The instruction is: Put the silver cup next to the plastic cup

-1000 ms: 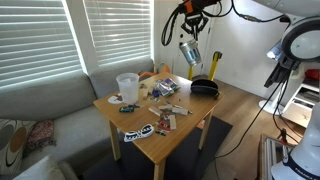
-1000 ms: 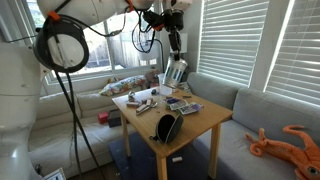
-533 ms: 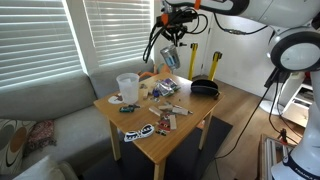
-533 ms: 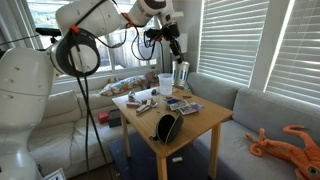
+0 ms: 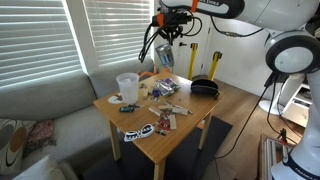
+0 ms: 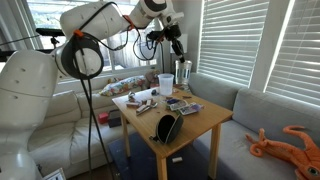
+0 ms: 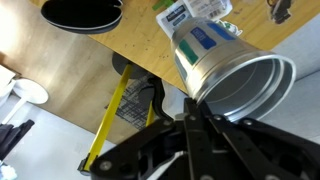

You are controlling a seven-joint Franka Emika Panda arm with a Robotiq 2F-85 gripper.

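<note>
— What is the claw doing?
— In the wrist view the gripper [image 7: 191, 112] is closed on the silver cup [image 7: 222, 72], pinching its wall at the rim.

— Where is this cup?
— It hangs tilted in the air, its open mouth toward the wrist camera. Below it is the wooden table [image 7: 95, 62]. Farther away, a black bowl [image 7: 82, 12] lies at the table edge.

— And the plastic cup?
— In both exterior views the plastic cup [image 5: 127, 87] stands upright on the table among small clutter. The silver cup is higher and apart from it. Behind them are white blinds [image 5: 110, 30].
</note>
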